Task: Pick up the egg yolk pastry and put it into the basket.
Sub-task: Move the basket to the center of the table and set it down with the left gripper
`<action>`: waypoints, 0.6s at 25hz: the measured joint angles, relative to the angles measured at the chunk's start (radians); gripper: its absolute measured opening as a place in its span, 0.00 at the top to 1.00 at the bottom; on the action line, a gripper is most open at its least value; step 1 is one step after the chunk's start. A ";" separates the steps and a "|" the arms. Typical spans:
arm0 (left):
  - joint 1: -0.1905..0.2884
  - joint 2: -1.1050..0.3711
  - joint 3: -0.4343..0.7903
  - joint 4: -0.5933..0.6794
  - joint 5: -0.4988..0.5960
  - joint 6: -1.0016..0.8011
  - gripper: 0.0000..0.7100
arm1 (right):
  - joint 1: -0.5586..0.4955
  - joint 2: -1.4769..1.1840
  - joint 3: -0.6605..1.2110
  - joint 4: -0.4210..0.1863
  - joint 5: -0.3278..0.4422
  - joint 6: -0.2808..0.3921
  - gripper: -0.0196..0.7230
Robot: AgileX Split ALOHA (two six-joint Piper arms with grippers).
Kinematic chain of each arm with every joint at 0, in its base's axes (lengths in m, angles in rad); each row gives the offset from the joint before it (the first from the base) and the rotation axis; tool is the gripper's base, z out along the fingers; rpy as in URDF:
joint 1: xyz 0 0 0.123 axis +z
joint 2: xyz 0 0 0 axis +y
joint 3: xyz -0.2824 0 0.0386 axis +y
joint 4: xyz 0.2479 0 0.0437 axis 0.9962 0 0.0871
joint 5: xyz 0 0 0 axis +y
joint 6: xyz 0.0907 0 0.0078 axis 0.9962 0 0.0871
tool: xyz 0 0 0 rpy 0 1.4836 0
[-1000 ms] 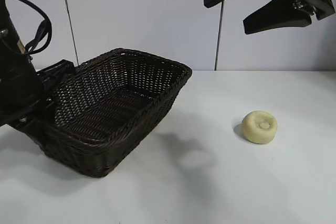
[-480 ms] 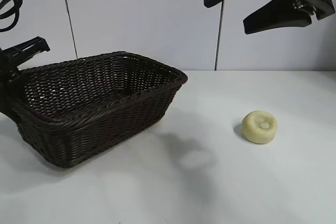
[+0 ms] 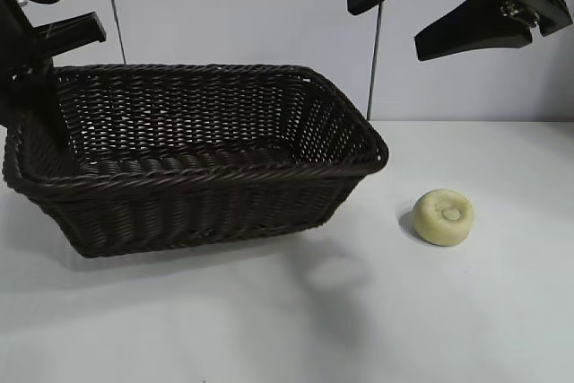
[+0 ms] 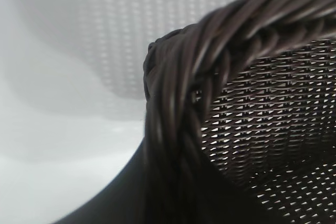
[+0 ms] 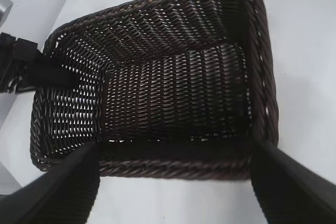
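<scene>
exterior view has my right gripper [image 3: 453, 2] hanging high near the bench's right side, jaws spread and empty, and the egg yolk pastry [image 3: 443, 216] lies almost straight below it on the bare bench, just off the basket [image 3: 202, 187] at its right end. so the right arm is clearly the nearer one; i judge the move is a plain drop downward. my left gripper [image 3: 40, 65] pinches the basket's left rim, long axis across the bench.
</scene>
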 joint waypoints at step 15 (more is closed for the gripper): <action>0.000 0.162 -0.175 -0.064 0.066 0.294 0.86 | 0.000 0.000 0.000 0.000 0.006 0.000 0.21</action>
